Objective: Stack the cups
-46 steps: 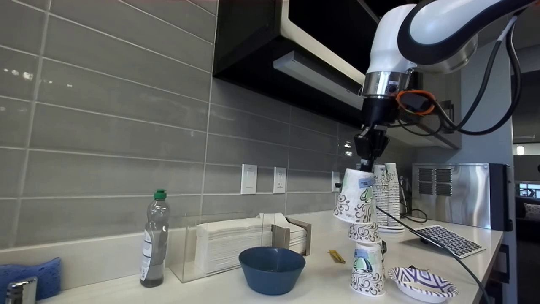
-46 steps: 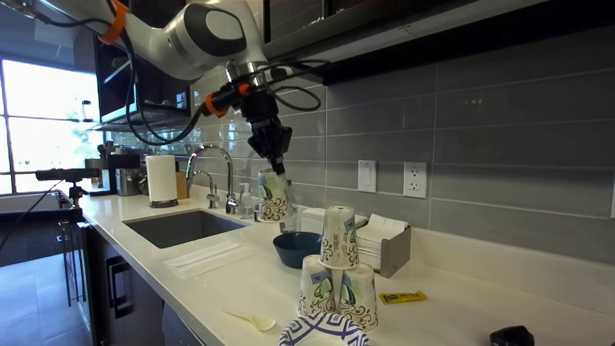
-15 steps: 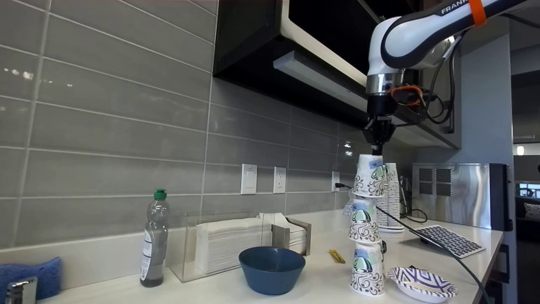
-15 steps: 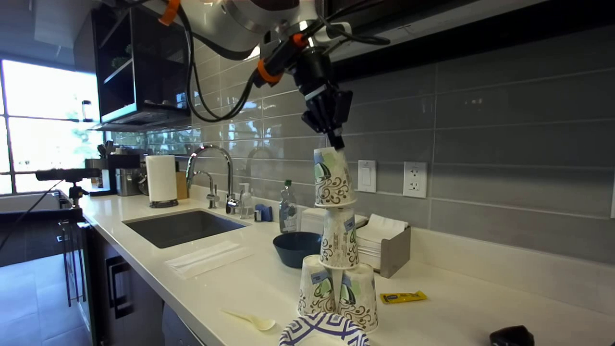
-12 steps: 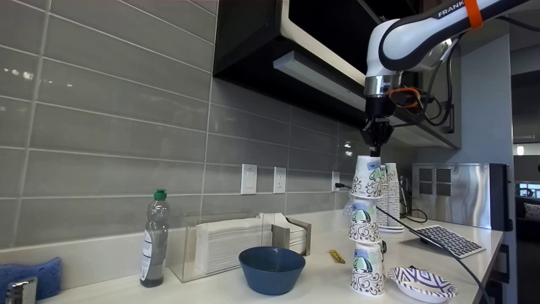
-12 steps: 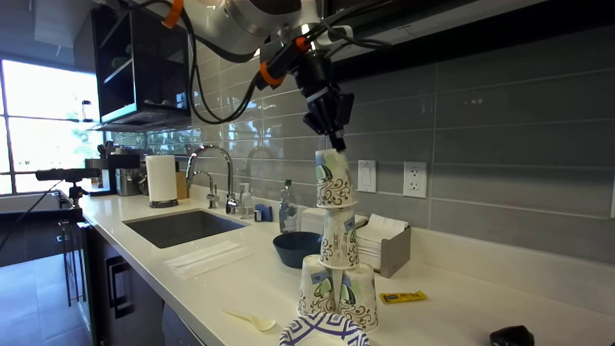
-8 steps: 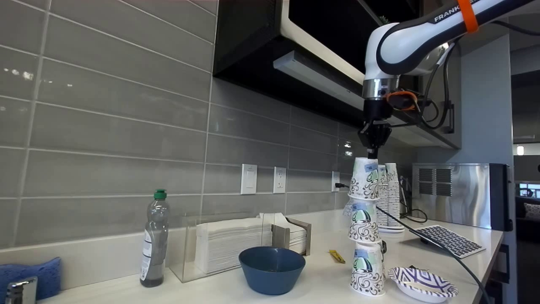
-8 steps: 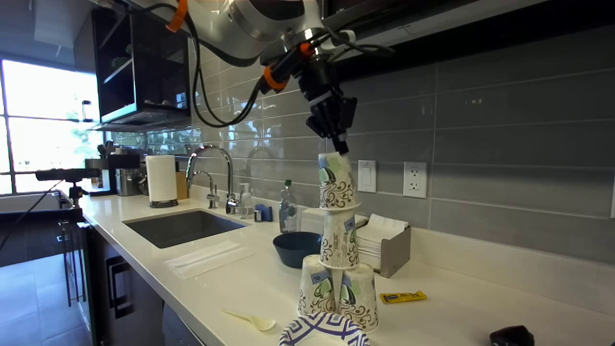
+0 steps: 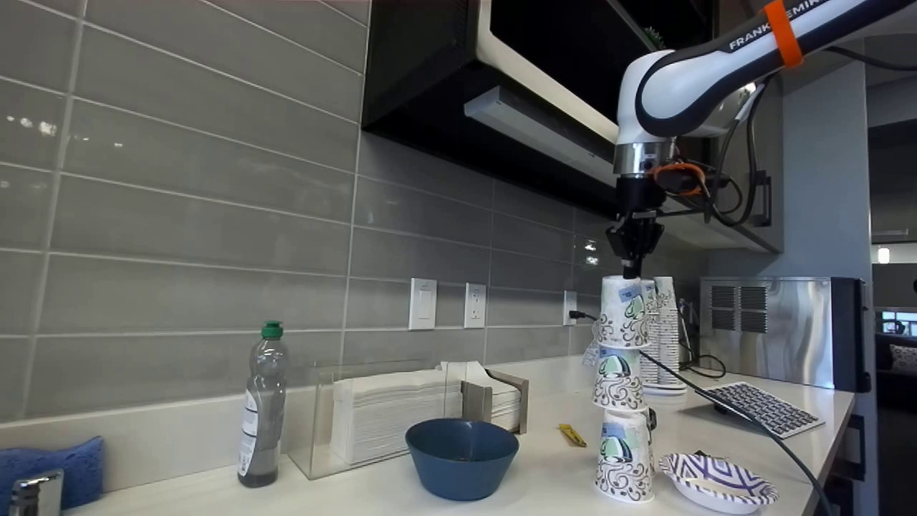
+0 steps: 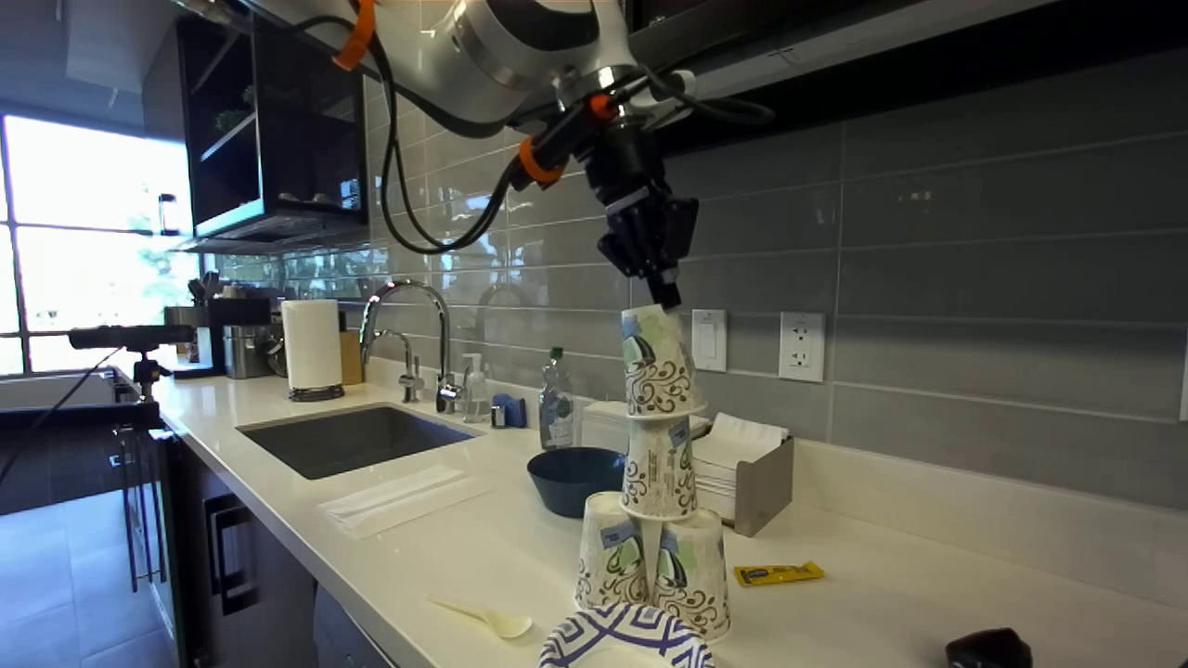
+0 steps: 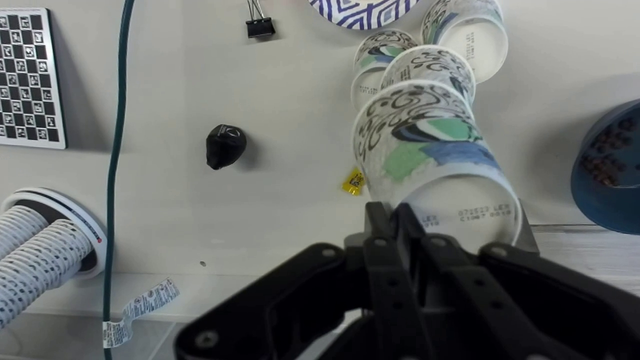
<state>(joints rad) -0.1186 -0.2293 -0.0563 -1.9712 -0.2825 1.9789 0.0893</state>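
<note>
My gripper [image 9: 632, 273] [image 10: 668, 299] [image 11: 392, 212] is starting to open at the base edge of an upside-down white patterned cup [image 9: 622, 315] [image 10: 657, 366] [image 11: 430, 135], one finger inside the recess and one outside. This cup stands over a middle cup [image 9: 618, 385] [image 10: 659, 473] [image 11: 432, 64], its rim overlapping that cup's top in both exterior views, and leans slightly. The middle cup rests upside down across two lower cups, one [image 10: 613, 557] beside the other [image 10: 692, 580]. The lower cups also show in the wrist view, one [image 11: 379, 55] and the other [image 11: 470, 37], partly hidden.
A dark blue bowl [image 9: 462, 466], a napkin holder [image 10: 766, 487] and a soap bottle [image 9: 263, 416] stand near the stack. A patterned dish [image 9: 716, 480], a yellow packet [image 10: 778, 573] and a spoon [image 10: 483, 614] lie close. Cup towers [image 11: 37, 265] and a cable [image 11: 117, 150] are beyond.
My gripper has carried the held cup from the bowl's side to above the middle cup, then lowered it until they overlap. The middle cup has shifted very slightly.
</note>
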